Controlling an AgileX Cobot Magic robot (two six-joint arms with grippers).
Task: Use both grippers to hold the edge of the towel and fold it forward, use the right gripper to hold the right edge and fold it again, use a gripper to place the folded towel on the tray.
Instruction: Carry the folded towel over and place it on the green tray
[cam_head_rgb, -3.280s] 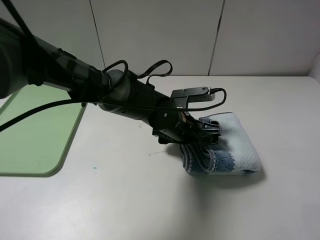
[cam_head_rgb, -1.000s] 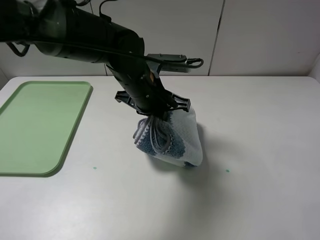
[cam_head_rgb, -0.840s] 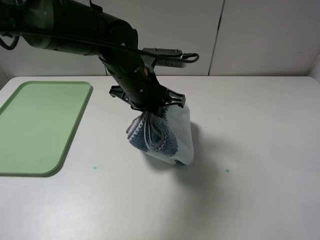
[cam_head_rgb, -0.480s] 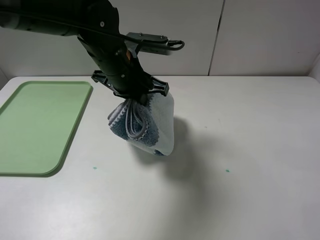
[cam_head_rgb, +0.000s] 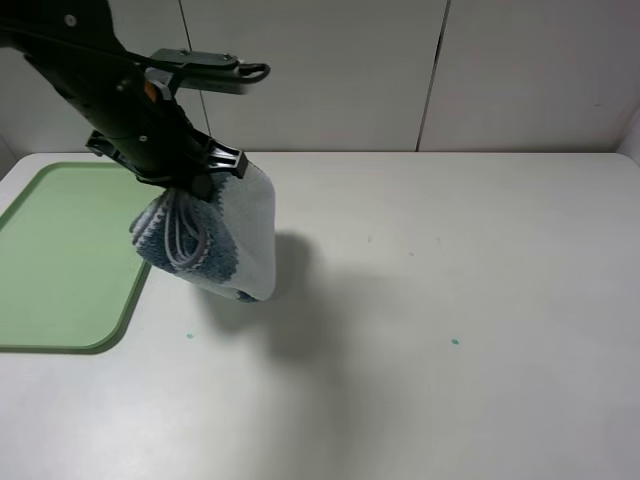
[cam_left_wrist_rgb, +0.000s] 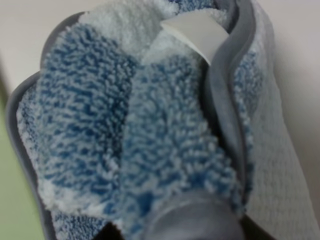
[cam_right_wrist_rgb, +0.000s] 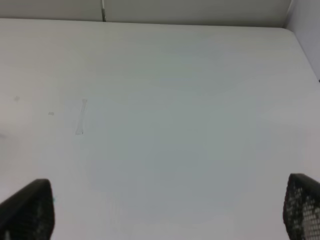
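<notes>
The folded towel (cam_head_rgb: 215, 240), blue-grey and pale striped, hangs bunched in the air from my left gripper (cam_head_rgb: 190, 183), which is shut on its upper folds. It hangs over the table right beside the right rim of the light green tray (cam_head_rgb: 60, 260), its lower left part overlapping that rim in the high view. The left wrist view is filled by the towel (cam_left_wrist_rgb: 125, 140), with its grey hem (cam_left_wrist_rgb: 225, 100) and a white tag (cam_left_wrist_rgb: 192, 30). My right gripper (cam_right_wrist_rgb: 162, 210) is open over bare table, and only its fingertips (cam_right_wrist_rgb: 25, 207) show.
A white table (cam_head_rgb: 450, 300) with a few small specks spreads to the right of the towel. A pale panelled wall (cam_head_rgb: 430, 70) stands behind it. The right arm is out of the high view.
My left arm has carried the towel to the left, from the table's middle to the tray's right rim, holding it off the surface. The right gripper has stayed open.
</notes>
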